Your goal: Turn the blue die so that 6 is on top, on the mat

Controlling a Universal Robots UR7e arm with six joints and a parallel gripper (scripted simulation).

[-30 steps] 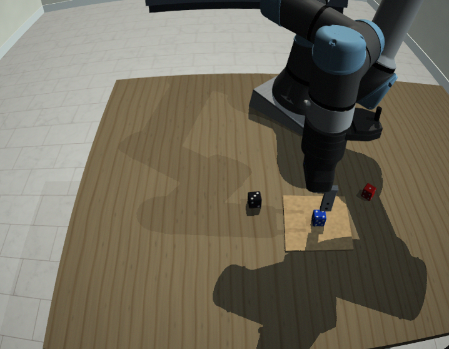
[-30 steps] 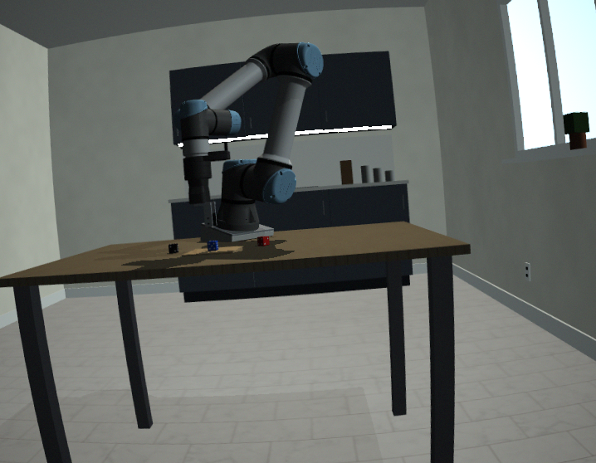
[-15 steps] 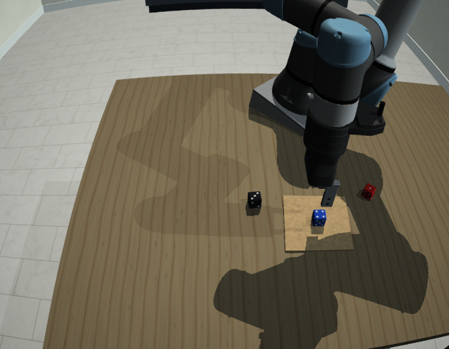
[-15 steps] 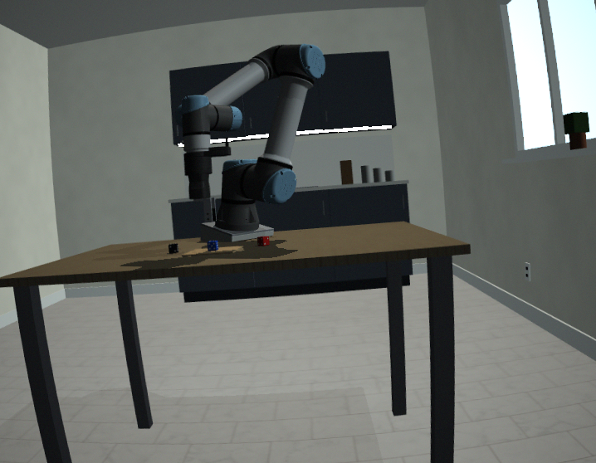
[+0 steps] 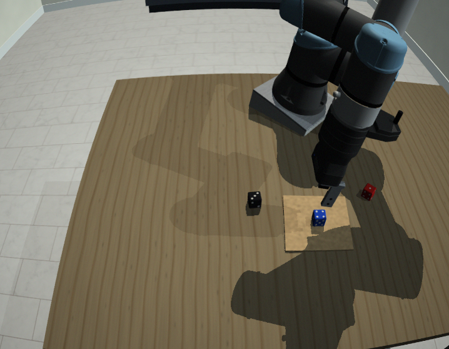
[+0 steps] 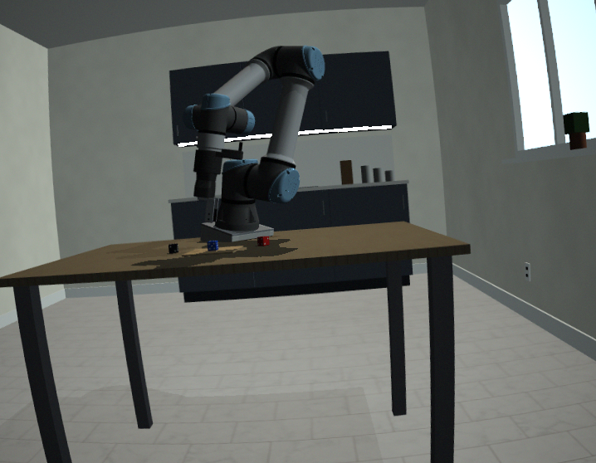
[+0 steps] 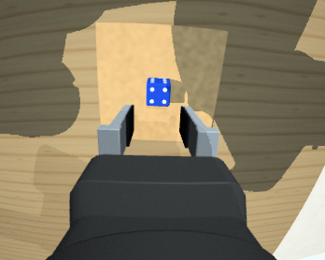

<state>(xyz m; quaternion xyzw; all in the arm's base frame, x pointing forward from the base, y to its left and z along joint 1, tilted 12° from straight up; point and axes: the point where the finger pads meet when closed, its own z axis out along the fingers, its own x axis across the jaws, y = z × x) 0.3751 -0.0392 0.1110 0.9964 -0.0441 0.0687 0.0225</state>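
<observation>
The blue die (image 5: 318, 217) lies flat on the tan mat (image 5: 317, 227), near the mat's middle and well inside its edges. In the wrist view the blue die (image 7: 158, 92) shows four pips on top. My gripper (image 5: 329, 200) is open and empty. It hangs above the far part of the mat, clear of the die. In the wrist view the fingers stand apart with the die beyond their tips. The mat lies flat on the table.
A black die (image 5: 254, 199) with three pips on top lies on the wood left of the mat. The robot base (image 5: 292, 109) stands behind the mat.
</observation>
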